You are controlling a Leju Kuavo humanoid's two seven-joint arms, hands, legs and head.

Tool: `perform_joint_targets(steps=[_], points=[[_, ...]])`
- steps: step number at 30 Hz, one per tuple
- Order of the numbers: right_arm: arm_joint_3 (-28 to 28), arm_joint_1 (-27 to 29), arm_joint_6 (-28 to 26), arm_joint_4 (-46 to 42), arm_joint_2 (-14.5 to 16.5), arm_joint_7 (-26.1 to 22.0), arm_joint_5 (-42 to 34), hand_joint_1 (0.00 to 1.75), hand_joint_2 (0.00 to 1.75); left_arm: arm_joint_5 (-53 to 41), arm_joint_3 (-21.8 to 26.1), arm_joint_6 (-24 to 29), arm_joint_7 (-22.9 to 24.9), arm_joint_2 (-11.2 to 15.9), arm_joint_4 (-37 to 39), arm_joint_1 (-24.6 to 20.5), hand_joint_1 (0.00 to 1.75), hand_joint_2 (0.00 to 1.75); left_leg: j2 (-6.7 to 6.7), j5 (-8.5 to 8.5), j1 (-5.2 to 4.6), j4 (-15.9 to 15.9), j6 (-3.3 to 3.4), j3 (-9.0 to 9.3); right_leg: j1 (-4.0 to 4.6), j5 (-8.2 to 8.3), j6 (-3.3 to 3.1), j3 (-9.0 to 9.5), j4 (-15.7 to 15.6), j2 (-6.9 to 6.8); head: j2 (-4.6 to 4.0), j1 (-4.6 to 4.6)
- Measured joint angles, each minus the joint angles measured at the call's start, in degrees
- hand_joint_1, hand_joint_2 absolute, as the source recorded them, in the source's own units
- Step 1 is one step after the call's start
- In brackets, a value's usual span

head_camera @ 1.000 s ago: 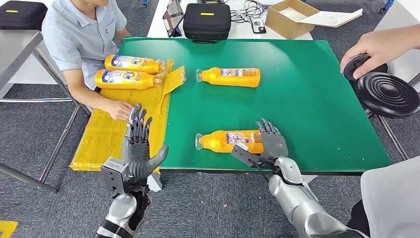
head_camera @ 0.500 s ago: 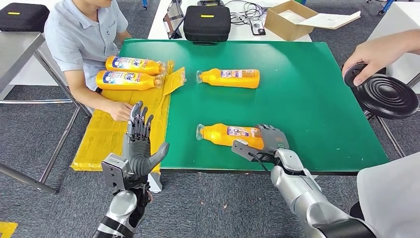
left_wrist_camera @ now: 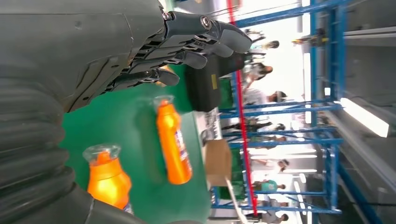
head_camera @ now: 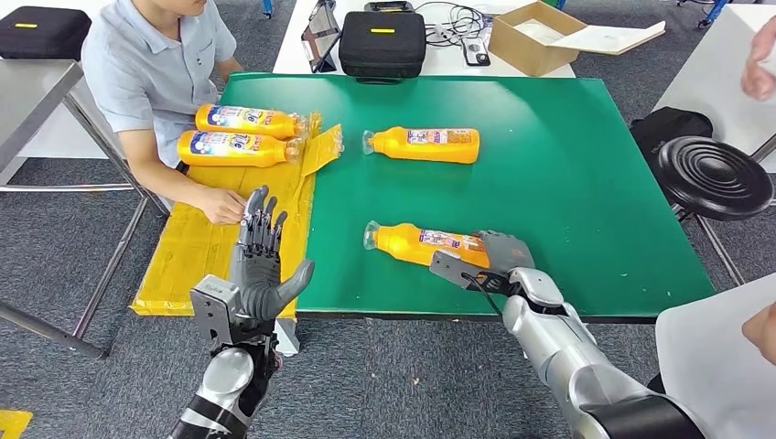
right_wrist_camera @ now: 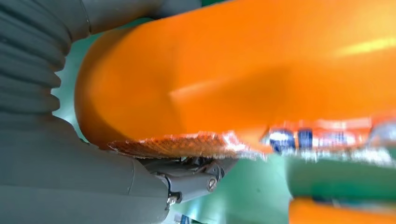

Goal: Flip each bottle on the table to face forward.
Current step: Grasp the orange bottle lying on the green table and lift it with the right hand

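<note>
Right hand low over green bench, fingers wrapped round base of near orange bottle, left hand raised upright beside bench edge, fingers spread, holding nothing.

Grey carpet floor. White desk behind w/ black case & open cardboard box. Black round stool on the right side. Blue steel racking, ceiling strip light.
</note>
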Motion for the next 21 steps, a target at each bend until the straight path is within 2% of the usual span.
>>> perform_joint_targets(steps=[3,6,9,13,15,18,21], points=[[-2.4,2.9,-8.1,-1.4,1.5,-9.1,-7.7,1.75,1.75,5.7,1.9,2.7,4.5,-0.5,2.2,-0.3,0.00,1.75,0.10,-0.02,0.00,0.0,-0.01,-0.09,0.01,0.02,0.01,-0.07,0.0,0.09,0.00,0.00],[-4.0,7.6,-11.7,-6.5,4.2,-15.6,-15.3,1.75,1.75,10.3,3.7,1.1,5.9,-0.6,5.4,-0.4,0.00,1.75,0.14,-0.02,0.02,0.0,-0.02,-0.20,0.07,0.02,0.00,-0.26,0.0,0.19,0.00,-0.04],[-3.9,12.6,-12.7,-15.2,6.1,-17.6,-22.3,1.75,1.75,13.1,4.0,-2.3,6.9,-0.6,7.3,0.4,0.00,1.75,-0.05,-0.01,0.13,0.0,-0.05,-0.41,0.14,-0.03,-0.01,-0.39,0.0,0.05,0.00,-0.03],[-3.0,19.1,-20.4,-28.9,7.8,-23.2,-31.6,1.75,1.75,23.0,3.9,-9.9,11.6,-0.5,8.0,1.9,0.00,1.75,-0.05,-0.04,0.18,0.0,-0.06,-0.67,0.13,-0.05,-0.02,-0.60,0.1,0.03,0.00,-0.01],[-1.7,21.5,-22.3,-35.0,8.4,-24.1,-34.3,1.75,1.75,26.2,3.3,-13.9,12.3,-0.3,7.7,2.8,0.00,1.75,0.01,-0.08,0.16,0.0,-0.10,-0.71,0.11,-0.05,-0.02,-0.66,0.0,0.05,0.00,-0.02],[1.0,23.7,-21.4,-40.4,8.6,-23.3,-35.4,1.75,1.75,24.1,2.1,-14.9,10.3,0.1,6.1,4.1,0.00,1.75,0.02,-0.12,0.14,0.0,-0.12,-0.72,0.09,-0.05,-0.02,-0.69,0.0,0.06,0.00,-0.01],[3.8,24.7,-19.6,-42.0,8.8,-23.5,-35.5,1.75,1.75,21.3,0.6,-15.8,9.2,0.6,3.9,5.1,0.00,1.75,-0.01,-0.12,0.14,0.0,-0.11,-0.73,0.09,-0.05,-0.02,-0.69,0.0,0.05,0.00,-0.02]])
